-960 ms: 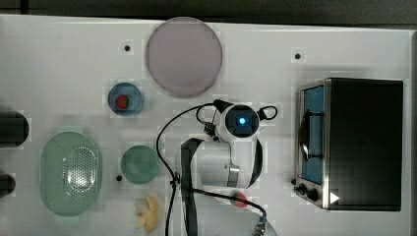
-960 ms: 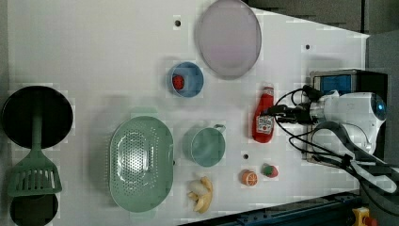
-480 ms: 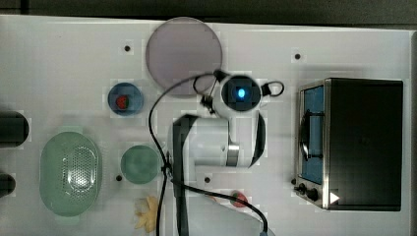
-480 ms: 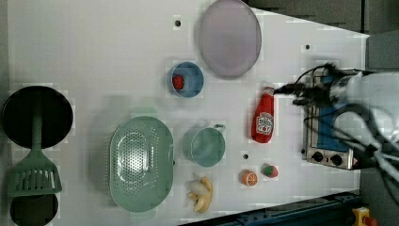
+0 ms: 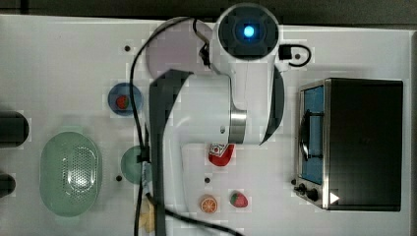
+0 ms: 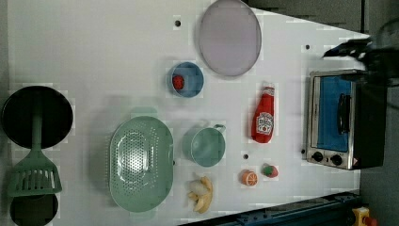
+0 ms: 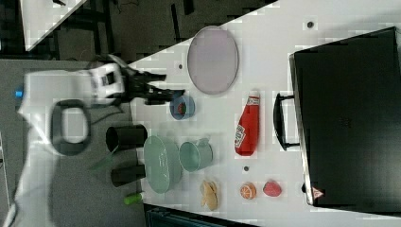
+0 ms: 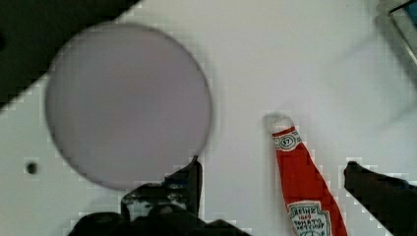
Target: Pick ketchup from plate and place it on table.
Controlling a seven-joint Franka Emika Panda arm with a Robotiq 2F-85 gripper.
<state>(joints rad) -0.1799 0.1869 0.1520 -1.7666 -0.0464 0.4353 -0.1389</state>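
Left view: ketchup (image 6: 264, 114) lies flat on the white surface (image 6: 103, 56), just beside the bare plate (image 6: 229, 37) | fingers (image 8: 192, 179) spread wide, holding nothing (gripper (image 8: 275, 184) straddles the bottle in the wrist view) | place looks done, nothing left but clearing off

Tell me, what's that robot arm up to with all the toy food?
The robot's claw is open and holding nothing. The ketchup lies flat on the white table, beside the pale plate and not on it, so the plate is bare. In the left view the ketchup sits between the plate and the toaster oven. A strawberry rests in the blue dish.
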